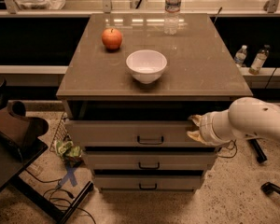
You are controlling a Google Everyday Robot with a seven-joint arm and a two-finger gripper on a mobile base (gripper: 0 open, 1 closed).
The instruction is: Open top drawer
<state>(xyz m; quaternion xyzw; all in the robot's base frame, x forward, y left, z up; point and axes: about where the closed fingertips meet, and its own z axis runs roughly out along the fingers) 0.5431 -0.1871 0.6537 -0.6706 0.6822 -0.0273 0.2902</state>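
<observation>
The top drawer (130,133) is the widest of three grey-beige drawers under the brown tabletop, with a small black bar handle (150,140) at its centre. A dark gap shows between its front and the tabletop. My gripper (194,128), on a white arm (252,120) that reaches in from the right, is at the right end of the top drawer's front, near its upper edge and well to the right of the handle.
On the tabletop (200,73) stand a white bowl (146,65), a red apple (112,38) and a water bottle (172,8). Two narrower drawers (149,162) lie below. A dark stand (14,139) and cables are on the floor at left; bottles (259,59) are at right.
</observation>
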